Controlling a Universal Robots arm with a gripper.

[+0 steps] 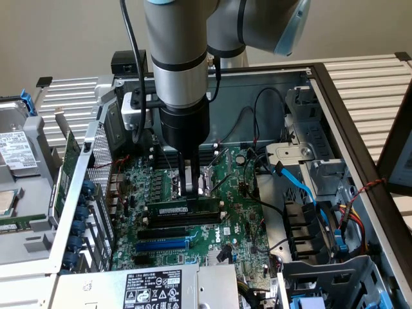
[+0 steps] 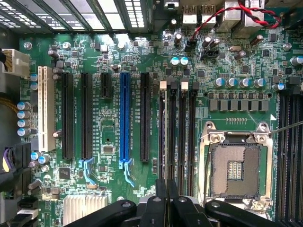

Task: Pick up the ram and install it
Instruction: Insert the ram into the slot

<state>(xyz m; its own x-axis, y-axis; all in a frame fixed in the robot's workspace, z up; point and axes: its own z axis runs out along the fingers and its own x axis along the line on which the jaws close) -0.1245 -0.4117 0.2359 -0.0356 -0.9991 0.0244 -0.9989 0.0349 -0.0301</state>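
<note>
1. Here, we are looking into an open computer case (image 1: 335, 84) lying on its side, with the grey arm (image 1: 180, 58) reaching straight down into it.
2. Across the floor of the case lies the green motherboard (image 1: 238, 212), and everything we care about sits on it.
3. Next in size is the ram (image 1: 177, 210), a dark-green stick with a pale label. It stands on its long edge in a memory slot just beside the processor socket (image 2: 235, 170). We cannot tell whether it is pressed fully home.
4. Beside it, towards the near edge of the board, lie a long black slot (image 1: 164, 230) and then the blue slot (image 1: 161, 245), both parallel to the ram.
5. The gripper (image 1: 193, 187) hangs directly above the ram and meets its upper edge.
6. The relation that matters: the ram's long axis runs across the exterior view from left to right. The fingers (image 2: 161, 203) come at it from above, a little towards the exterior view's right of its label. In the wrist view the stick runs edge-on, straight away from the fingertips.
7. The fingers are clenched almost together, and we judge them to be pinching the thin upper edge of the ram.
</note>
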